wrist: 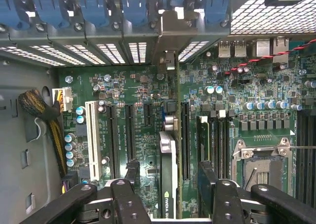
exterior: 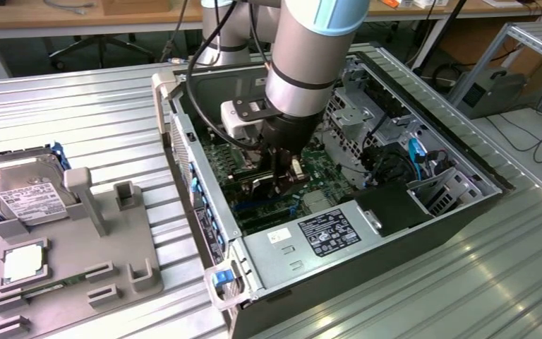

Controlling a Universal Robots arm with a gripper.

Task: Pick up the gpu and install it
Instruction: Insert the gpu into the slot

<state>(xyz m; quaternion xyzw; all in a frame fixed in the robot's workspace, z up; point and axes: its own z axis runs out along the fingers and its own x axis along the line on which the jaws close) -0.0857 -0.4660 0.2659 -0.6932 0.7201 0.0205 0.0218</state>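
The gpu (wrist: 168,179) stands on edge in a long motherboard slot, its dark top edge carrying a green NVIDIA mark and its silver bracket (wrist: 167,46) reaching the case's rear slot wall. My gripper (wrist: 169,177) is open and straddles the card, with a black finger (wrist: 126,197) on one side and the other finger (wrist: 217,194) on the far side, each with a gap to the card. In the exterior view the gripper (exterior: 276,180) reaches down into the open computer case (exterior: 459,152), over the green motherboard (exterior: 323,173).
Blue slot latches (wrist: 133,7) line the case's rear wall. A white slot (wrist: 91,135) and an open processor socket (wrist: 261,167) flank the card. On the exterior view's left, a grey fixture (exterior: 111,240) holds a silver hard drive (exterior: 26,194), a chip (exterior: 22,261) and a memory stick (exterior: 31,289).
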